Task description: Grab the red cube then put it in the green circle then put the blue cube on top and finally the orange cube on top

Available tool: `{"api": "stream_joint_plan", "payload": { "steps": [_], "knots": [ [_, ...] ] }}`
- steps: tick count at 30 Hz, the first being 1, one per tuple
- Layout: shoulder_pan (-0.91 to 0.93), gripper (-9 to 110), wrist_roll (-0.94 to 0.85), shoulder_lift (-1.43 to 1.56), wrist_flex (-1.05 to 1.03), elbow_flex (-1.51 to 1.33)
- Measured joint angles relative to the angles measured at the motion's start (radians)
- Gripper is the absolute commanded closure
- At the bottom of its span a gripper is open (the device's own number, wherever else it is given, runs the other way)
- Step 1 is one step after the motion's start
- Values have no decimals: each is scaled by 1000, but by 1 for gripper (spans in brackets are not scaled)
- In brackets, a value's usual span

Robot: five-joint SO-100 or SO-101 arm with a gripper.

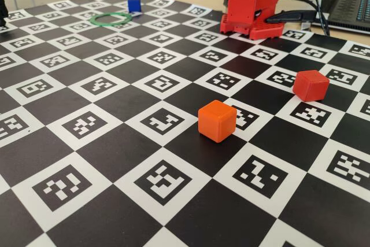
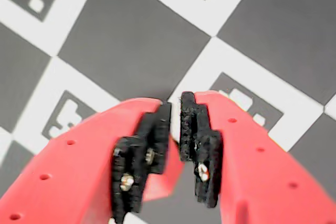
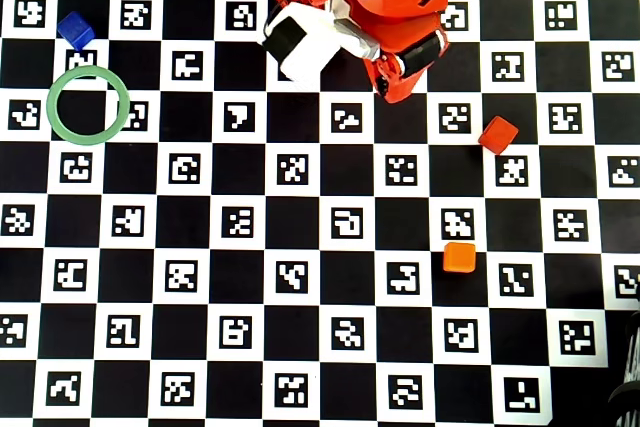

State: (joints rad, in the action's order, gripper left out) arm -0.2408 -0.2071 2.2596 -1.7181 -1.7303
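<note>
The red cube sits on the checkered mat at the right, not far in front of the arm. Nearer the front stands the orange cube. The green circle lies flat at the far left with nothing inside it. Just beyond it is the blue cube. My red gripper hangs folded close to the arm's base, over bare mat. Its black pads stand almost together with nothing between them. No cube shows in the wrist view.
The arm's red base stands at the mat's far edge, with cables and a laptop behind it on the right. A white camera block rides on the arm. The mat is a black-and-white marker board.
</note>
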Motion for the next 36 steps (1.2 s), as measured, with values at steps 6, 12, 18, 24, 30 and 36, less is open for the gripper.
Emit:
{"api": "stream_joint_plan", "payload": {
  "steps": [6, 12, 18, 24, 30, 36],
  "knots": [
    [-3, 84, 278, -155, -9, 101],
    [-72, 76, 520, -250, -14, 189],
    [-196, 70, 615, -301, -21, 235],
    [-350, 66, 713, -310, -25, 245],
    [-390, 65, 805, -379, -25, 272],
    [-394, 65, 905, -469, -25, 281]
  ]
}}
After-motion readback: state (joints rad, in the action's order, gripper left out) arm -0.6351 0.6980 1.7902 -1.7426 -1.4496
